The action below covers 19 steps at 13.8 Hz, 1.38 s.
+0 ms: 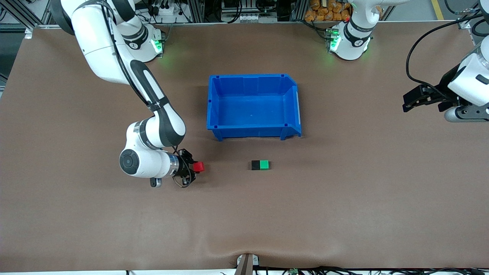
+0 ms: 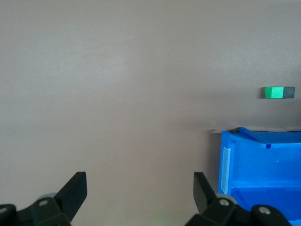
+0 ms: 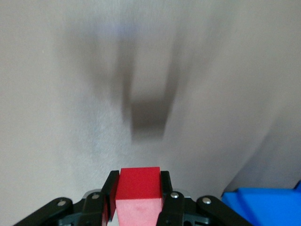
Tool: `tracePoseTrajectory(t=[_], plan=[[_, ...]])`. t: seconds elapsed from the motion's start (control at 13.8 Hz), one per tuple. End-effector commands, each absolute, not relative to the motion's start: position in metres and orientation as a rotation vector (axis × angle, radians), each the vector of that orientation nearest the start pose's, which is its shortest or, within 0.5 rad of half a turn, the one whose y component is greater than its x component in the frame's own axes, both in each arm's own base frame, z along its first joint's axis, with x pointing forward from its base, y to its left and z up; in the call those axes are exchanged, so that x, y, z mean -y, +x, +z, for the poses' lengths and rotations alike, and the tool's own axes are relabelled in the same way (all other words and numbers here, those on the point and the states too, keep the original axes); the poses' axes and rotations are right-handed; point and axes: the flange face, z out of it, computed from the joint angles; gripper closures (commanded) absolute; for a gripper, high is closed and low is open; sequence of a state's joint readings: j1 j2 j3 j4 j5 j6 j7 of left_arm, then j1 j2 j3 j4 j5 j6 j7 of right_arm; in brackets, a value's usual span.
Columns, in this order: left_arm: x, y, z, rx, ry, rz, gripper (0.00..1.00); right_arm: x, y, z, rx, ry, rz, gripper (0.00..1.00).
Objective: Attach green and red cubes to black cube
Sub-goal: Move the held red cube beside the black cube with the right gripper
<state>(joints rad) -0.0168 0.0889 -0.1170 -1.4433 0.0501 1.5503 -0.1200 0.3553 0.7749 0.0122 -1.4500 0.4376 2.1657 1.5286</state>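
The black cube (image 1: pixel 255 165) and the green cube (image 1: pixel 264 165) lie pressed side by side on the brown table, nearer the front camera than the blue bin. The left wrist view shows the same pair, green cube (image 2: pixel 273 92) and black cube (image 2: pixel 289 92). My right gripper (image 1: pixel 194 169) is shut on the red cube (image 1: pixel 198 167), held a little above the table toward the right arm's end from the pair. Its black fingers (image 3: pixel 165 184) clamp both sides of the red cube (image 3: pixel 139 182), whose shadow falls on the mat. My left gripper (image 1: pixel 410 100) waits open and holds nothing, over the left arm's end of the table.
An empty blue bin (image 1: pixel 254 78) stands mid-table between the arms' bases and the cubes; its rim shows in the left wrist view (image 2: pixel 225 162) and a corner in the right wrist view (image 3: pixel 263 202). A clamp (image 1: pixel 246 263) sits at the table's front edge.
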Motion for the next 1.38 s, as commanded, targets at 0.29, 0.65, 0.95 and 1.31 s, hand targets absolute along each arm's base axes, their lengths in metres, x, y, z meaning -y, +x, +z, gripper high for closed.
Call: tracePoseTrajectory(t=[0.29,0.65,0.95,1.31], plan=[[0.069,0.575,0.636,-0.003,-3.099,-0.041,0.0,-0.311,0.668,0.212,-1.993,-2.134,0.487,1.0],[0.07,0.574,0.636,-0.006,-3.099,-0.041,0.0,-0.325,0.666,0.209,-2.025,-2.105,0.49,1.0],[0.07,0.575,0.636,-0.006,-3.098,-0.041,0.0,-0.334,0.666,0.206,-2.052,-2.076,0.49,1.0],[0.07,0.575,0.636,-0.006,-3.098,-0.041,0.0,-0.36,0.663,0.195,-2.067,-2.023,0.443,1.0]])
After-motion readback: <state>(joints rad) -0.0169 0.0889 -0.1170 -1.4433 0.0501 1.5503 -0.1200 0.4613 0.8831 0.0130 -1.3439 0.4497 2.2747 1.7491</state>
